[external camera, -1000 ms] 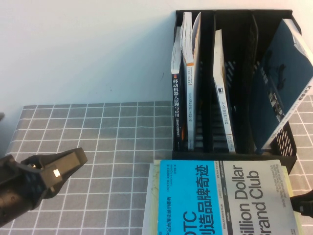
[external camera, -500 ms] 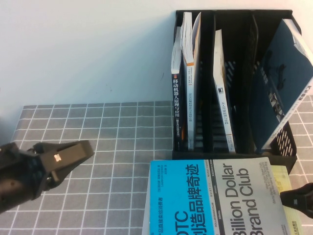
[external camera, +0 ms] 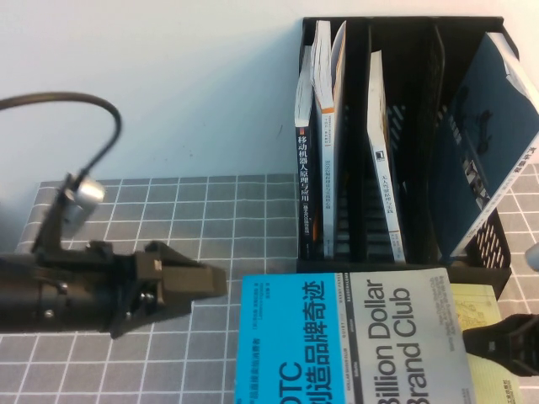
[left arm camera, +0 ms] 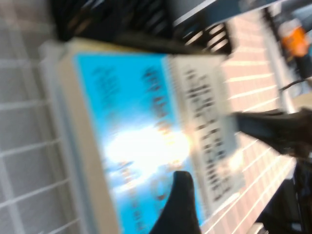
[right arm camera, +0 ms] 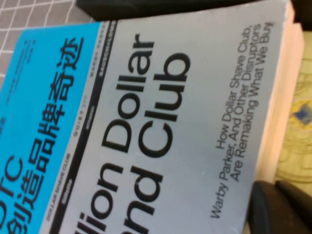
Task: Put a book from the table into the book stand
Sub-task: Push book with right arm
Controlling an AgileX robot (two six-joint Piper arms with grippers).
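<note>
The book point(external camera: 354, 337), half cyan and half grey, lies flat on another book on the grid-cloth table point(external camera: 168, 210) just in front of the black book stand point(external camera: 505, 271). My left gripper point(external camera: 210, 290) reaches in from the left with its jaws apart, its tips just short of the book's left edge. In the left wrist view one dark finger point(left arm camera: 180, 202) hangs over the blurred cyan cover point(left arm camera: 131, 126). My right gripper point(external camera: 497, 349) sits at the book's right edge. In the right wrist view its fingers point(right arm camera: 273, 209) lie close together against the page edge of the book point(right arm camera: 161, 122).
A pale yellow-green book point(external camera: 476, 303) lies under the cyan book's right side. The stand holds a black-spined book point(external camera: 305, 177), white books point(external camera: 328, 93) and a thin one point(external camera: 383, 160), plus a leaning navy book point(external camera: 488, 135). The slot beside the navy book point(external camera: 417, 151) holds the thin book.
The book has slid left across the book beneath it with my right gripper following at its right edge. My left arm has swung in from the left toward the book's left edge.
</note>
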